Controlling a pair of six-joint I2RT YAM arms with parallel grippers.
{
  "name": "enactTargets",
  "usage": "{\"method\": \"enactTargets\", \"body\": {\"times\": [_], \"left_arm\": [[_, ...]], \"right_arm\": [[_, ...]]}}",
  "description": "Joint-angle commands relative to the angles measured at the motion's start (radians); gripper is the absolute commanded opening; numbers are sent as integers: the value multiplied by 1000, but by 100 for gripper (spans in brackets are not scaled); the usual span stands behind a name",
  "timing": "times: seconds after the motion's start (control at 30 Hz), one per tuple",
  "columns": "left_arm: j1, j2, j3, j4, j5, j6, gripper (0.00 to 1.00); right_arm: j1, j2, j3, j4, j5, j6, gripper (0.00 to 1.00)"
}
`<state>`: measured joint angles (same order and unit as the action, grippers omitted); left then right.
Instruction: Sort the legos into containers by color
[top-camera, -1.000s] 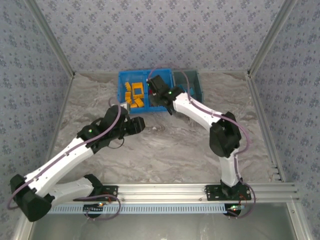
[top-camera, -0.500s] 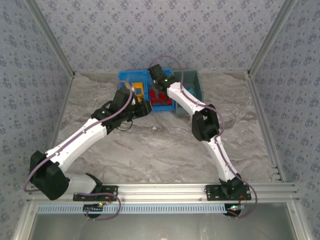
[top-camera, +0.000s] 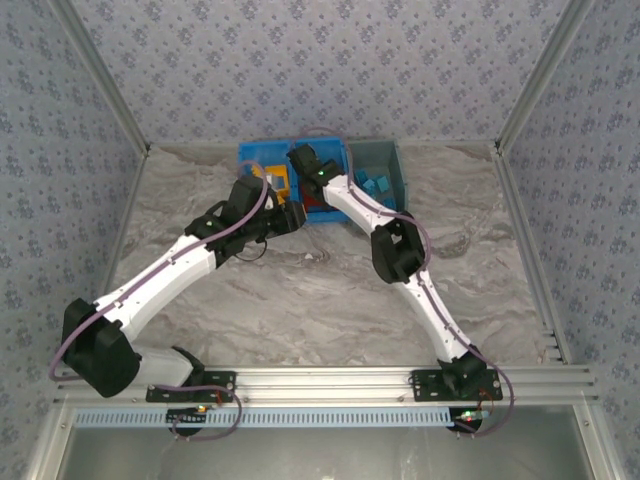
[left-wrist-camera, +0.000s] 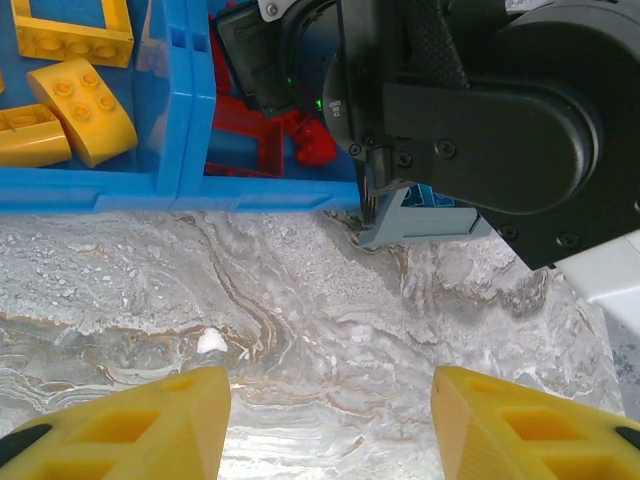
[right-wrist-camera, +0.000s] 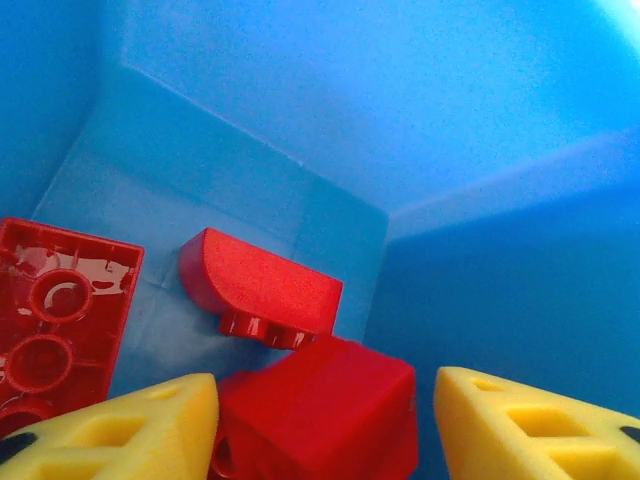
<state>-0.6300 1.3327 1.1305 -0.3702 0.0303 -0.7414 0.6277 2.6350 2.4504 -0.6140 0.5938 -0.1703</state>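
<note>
Right end effector (right-wrist-camera: 327, 425): apart above red lego (right-wrist-camera: 320, 390).
Left end effector (left-wrist-camera: 330, 425): apart, empty.
Tip: right one is best lifted straight up.

Bright, even light; faint shadows; wrist close-ups slightly soft

I see my right gripper (right-wrist-camera: 325, 405) down inside the blue bin (right-wrist-camera: 420, 120), fingers apart. A red block (right-wrist-camera: 340, 400) sits between them, close by the left finger. Just ahead lies a round-topped red brick (right-wrist-camera: 262, 288), and a flat red brick (right-wrist-camera: 55, 320) is off to the left.
</note>
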Motion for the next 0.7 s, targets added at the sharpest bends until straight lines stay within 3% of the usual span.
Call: {"method": "enactTargets", "body": {"times": [0.0, 0.4, 0.53, 0.67], "left_arm": [[6, -37, 15, 2, 13, 19, 56], [7, -140, 5, -80, -13, 26, 56], [11, -188, -9, -126, -23, 25, 57], [16, -235, -24, -182, -16, 20, 58]], "right_arm": [[16, -7, 54, 5, 52, -21, 64], [46, -257, 44, -64, 44, 84, 64], [49, -449, -145, -32, 9, 144, 63], [60, -702, -464, 65, -23, 218, 63]]}}
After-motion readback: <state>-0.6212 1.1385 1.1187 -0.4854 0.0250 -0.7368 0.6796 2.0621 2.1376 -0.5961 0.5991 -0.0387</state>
